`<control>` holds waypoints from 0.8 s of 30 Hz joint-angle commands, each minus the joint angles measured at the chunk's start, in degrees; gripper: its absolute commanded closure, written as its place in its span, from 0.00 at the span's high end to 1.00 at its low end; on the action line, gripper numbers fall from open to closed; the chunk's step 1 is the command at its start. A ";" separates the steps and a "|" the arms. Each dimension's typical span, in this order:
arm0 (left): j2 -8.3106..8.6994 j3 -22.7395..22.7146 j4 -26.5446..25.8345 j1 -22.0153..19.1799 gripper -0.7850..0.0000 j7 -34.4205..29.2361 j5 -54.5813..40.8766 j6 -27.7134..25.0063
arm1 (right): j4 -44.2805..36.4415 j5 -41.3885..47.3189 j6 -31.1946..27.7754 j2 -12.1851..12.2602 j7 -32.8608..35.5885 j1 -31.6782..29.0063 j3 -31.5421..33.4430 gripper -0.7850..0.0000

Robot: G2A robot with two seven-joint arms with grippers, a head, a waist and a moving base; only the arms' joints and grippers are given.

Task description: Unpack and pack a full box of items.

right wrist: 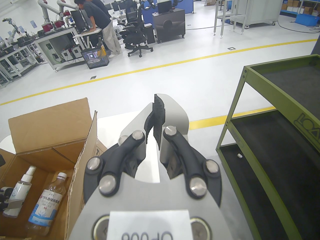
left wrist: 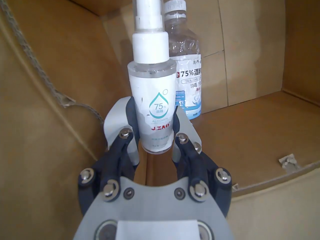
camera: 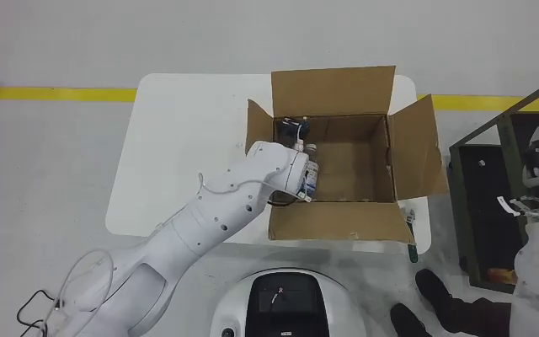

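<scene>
Left gripper point(left wrist: 153, 109) clamps spray bottle point(left wrist: 150, 86) inside box point(left wrist: 62, 51) — clear bottle point(left wrist: 188, 76) just behind; right gripper point(right wrist: 157, 112) closed, empty.

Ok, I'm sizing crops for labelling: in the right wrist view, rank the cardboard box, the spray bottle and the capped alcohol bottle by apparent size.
1. cardboard box
2. capped alcohol bottle
3. spray bottle, slimmer, its lower part held in the left gripper's jaws

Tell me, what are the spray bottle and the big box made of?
The spray bottle looks like clear, glossy plastic, since you see through its cap; its label seems paper. The box is brown matte cardboard: its torn edge shows wavy corrugation.
</scene>
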 commanded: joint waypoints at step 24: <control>0.99 -9.54 -21.01 3.94 1.00 3.38 8.42 -7.53 | 0.00 0.00 0.00 0.00 0.00 0.00 0.00 0.00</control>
